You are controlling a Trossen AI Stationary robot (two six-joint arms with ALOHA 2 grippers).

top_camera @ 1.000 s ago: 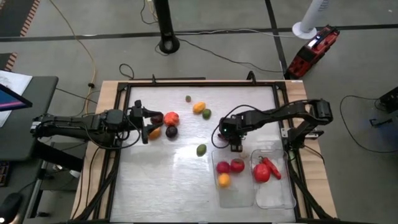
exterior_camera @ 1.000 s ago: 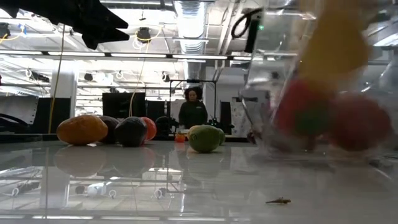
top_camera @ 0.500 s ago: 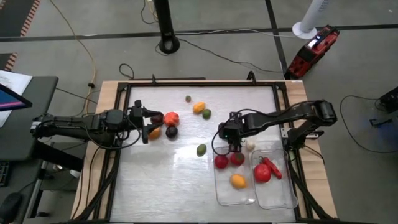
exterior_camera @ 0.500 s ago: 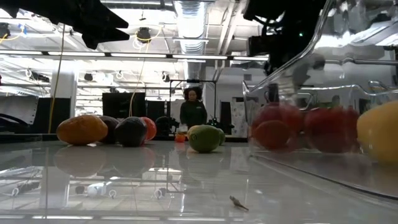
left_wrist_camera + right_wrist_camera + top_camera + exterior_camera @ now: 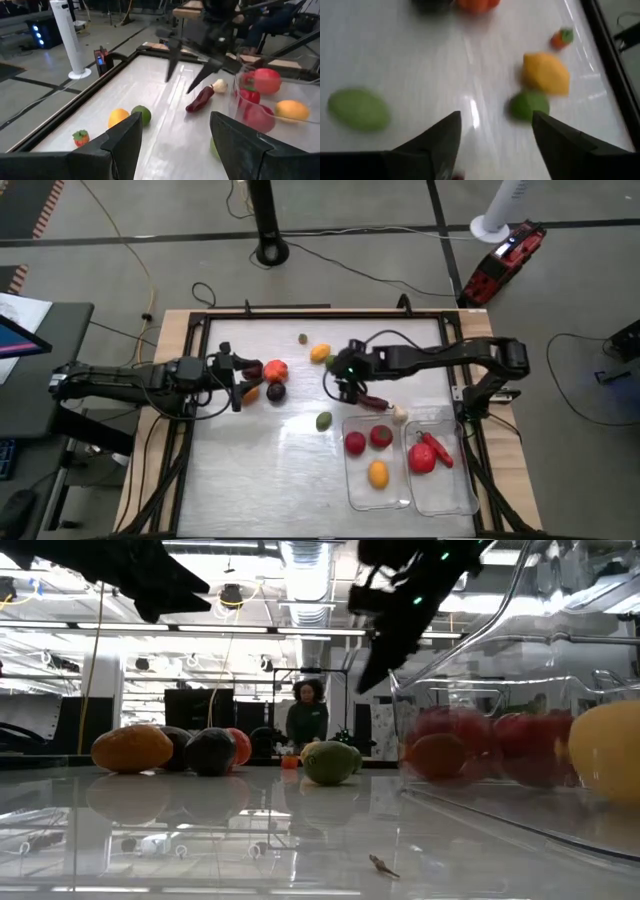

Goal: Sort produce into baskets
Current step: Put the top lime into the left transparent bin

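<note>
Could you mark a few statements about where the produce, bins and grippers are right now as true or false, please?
1. The left bin holds three pieces of produce. True.
2. The right gripper is shut on a fruit. False: its fingers are open and empty, above the table near the green lime.
3. The dark red chili lies inside a bin. False: it is on the table, outside the bins.
4. The left gripper is open beside the fruit cluster at the table's left. True.
5. The right bin is empty. False: it holds red produce.

Two baskets (image 5: 377,498) (image 5: 447,498) sit side by side at the table's (image 5: 260,470) right front corner.
</note>
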